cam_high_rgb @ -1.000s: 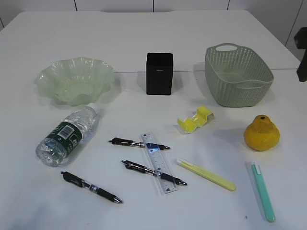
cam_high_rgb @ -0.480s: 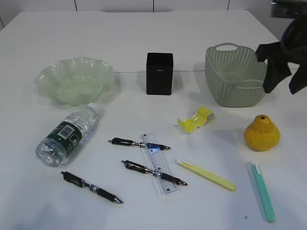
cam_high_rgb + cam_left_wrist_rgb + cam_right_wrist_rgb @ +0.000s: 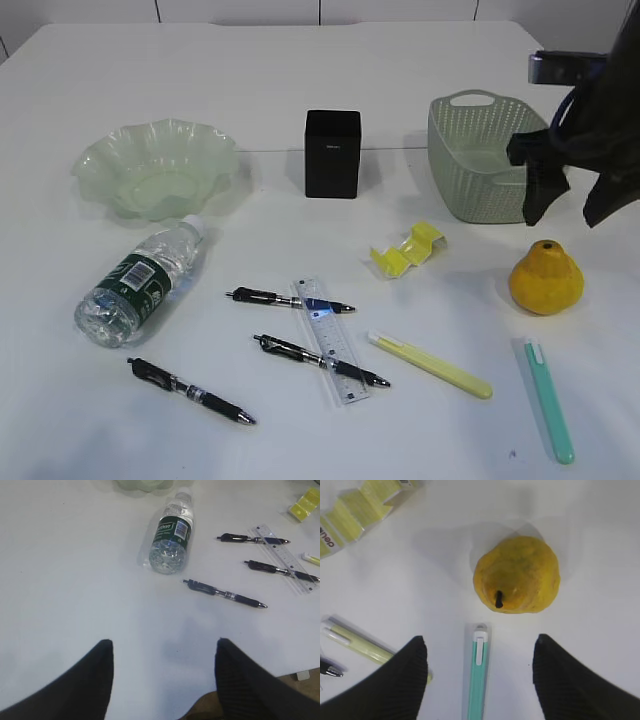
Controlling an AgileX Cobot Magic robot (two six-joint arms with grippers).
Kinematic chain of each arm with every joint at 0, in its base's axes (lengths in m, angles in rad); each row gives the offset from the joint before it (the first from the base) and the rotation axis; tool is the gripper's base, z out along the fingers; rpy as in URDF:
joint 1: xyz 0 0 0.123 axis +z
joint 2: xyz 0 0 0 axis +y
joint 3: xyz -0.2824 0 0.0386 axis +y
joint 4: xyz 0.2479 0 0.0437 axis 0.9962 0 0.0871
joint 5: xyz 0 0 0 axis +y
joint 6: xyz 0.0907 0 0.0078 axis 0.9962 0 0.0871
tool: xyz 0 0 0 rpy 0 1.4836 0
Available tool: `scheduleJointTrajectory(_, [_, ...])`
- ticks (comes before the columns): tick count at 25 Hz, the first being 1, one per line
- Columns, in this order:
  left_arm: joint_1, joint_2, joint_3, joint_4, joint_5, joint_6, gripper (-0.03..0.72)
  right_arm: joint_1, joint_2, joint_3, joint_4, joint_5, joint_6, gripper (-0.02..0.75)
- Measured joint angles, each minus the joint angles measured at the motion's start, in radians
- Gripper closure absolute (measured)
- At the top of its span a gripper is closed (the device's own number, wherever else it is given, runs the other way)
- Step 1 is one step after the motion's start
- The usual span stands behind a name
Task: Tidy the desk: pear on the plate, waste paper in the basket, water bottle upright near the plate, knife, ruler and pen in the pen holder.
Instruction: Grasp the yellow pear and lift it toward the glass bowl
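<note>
The yellow-orange pear [image 3: 545, 278] [image 3: 516, 575] lies on the desk [image 3: 300, 80] at the right. My right gripper [image 3: 572, 205] [image 3: 480, 642] hangs open above it, holding nothing. The ruffled green plate [image 3: 155, 165] stands back left, with the water bottle [image 3: 140, 283] [image 3: 171, 539] lying on its side in front of it. At the back are the black pen holder [image 3: 332, 153] and the sage basket [image 3: 495, 160]. Folded yellow waste paper [image 3: 407, 250] lies mid-desk. The clear ruler [image 3: 330, 340] rests across two black pens [image 3: 290, 298]. My left gripper [image 3: 162, 647] is open over bare desk.
A third black pen [image 3: 190, 390] lies front left. A slim yellow stick [image 3: 430, 365] and a slim teal one with a white clip [image 3: 548, 398] [image 3: 479, 675] lie front right; I cannot tell which is the knife. The desk's front edge shows in the left wrist view.
My right arm has swung in from the right edge, leftward and down, to hang over the pear. Nothing on the desk has moved.
</note>
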Motion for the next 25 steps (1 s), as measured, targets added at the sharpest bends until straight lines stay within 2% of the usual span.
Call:
scheduleJointTrajectory(12, [0.0, 0.0, 0.0, -0.044, 0.0, 0.0, 0.233, 0.0, 0.106, -0.043, 0.0, -0.024, 0.01, 0.245])
scheduleJointTrajectory(25, [0.0, 0.007, 0.0, -0.046, 0.001, 0.0, 0.233, 0.0, 0.138, -0.051, -0.038, -0.025, 0.012, 0.244])
